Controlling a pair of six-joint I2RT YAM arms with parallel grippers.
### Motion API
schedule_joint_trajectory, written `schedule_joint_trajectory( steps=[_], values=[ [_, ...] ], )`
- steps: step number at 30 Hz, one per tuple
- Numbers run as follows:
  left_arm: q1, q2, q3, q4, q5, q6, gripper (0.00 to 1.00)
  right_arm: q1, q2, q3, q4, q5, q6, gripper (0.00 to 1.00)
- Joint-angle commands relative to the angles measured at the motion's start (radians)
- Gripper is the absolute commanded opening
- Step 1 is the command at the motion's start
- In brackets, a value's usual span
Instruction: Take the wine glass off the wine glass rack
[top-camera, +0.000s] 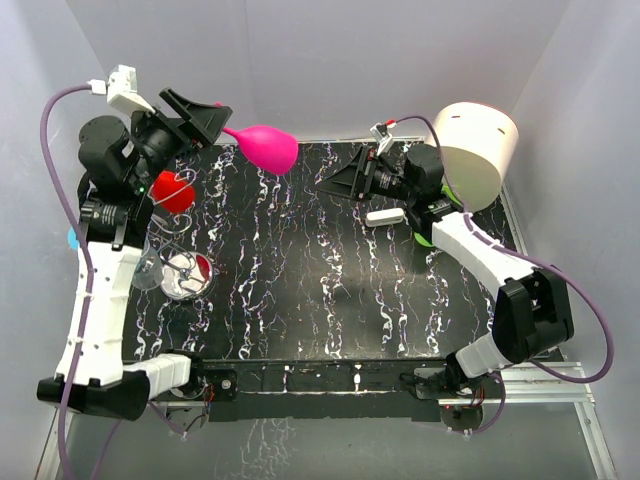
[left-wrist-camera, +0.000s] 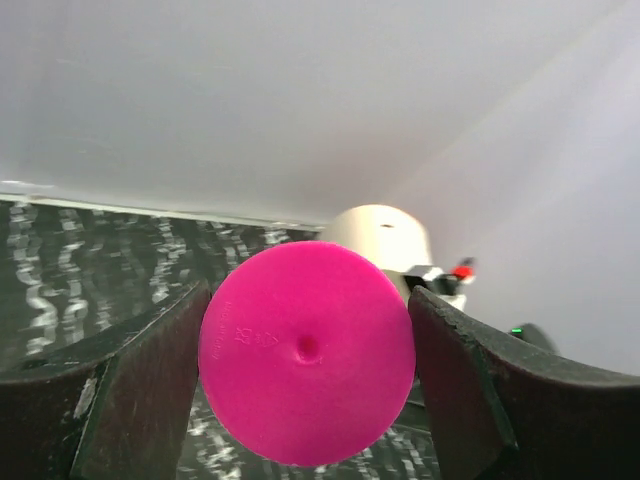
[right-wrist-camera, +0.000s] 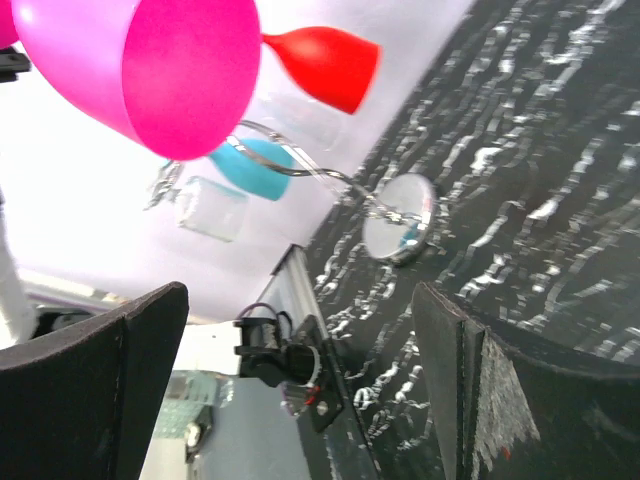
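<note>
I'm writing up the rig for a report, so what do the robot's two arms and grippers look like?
The left arm and right arm have white link shells between chunky black joints. A purple cable loops alongside each. The left gripper and right gripper are matte black, with two broad wedge-shaped fingers each.

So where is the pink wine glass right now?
In the top view, the pink wine glass hangs sideways over the table's far left, its foot clamped in the left gripper, just beyond the wine glass rack.
</note>
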Motion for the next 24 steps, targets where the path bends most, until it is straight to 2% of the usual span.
schedule_joint_trajectory(
  steps=[1,7,14,21,24],
  values=[
    [0.006,-0.083,-0.1,0.243,0.156,-0.255,0.57,0.035,-0.06,-0.045,0.468,0.001,0.278,0.94],
    [0.006,-0.145,-0.277,0.419,0.232,-0.456,0.57,0.057,-0.081,-0.082,0.708,0.1,0.444,0.92],
    [0.006,-0.198,-0.404,0.532,0.243,-0.555,0.56,0.114,-0.128,-0.119,0.764,0.199,0.456,0.87],
    [0.006,-0.208,-0.547,0.688,0.289,-0.685,0.56,0.175,-0.128,-0.104,0.711,0.236,0.447,0.56],
    [0.006,-0.22,-0.596,0.71,0.291,-0.708,0.59,0.186,-0.143,-0.122,0.632,0.276,0.448,0.37]
  ],
)
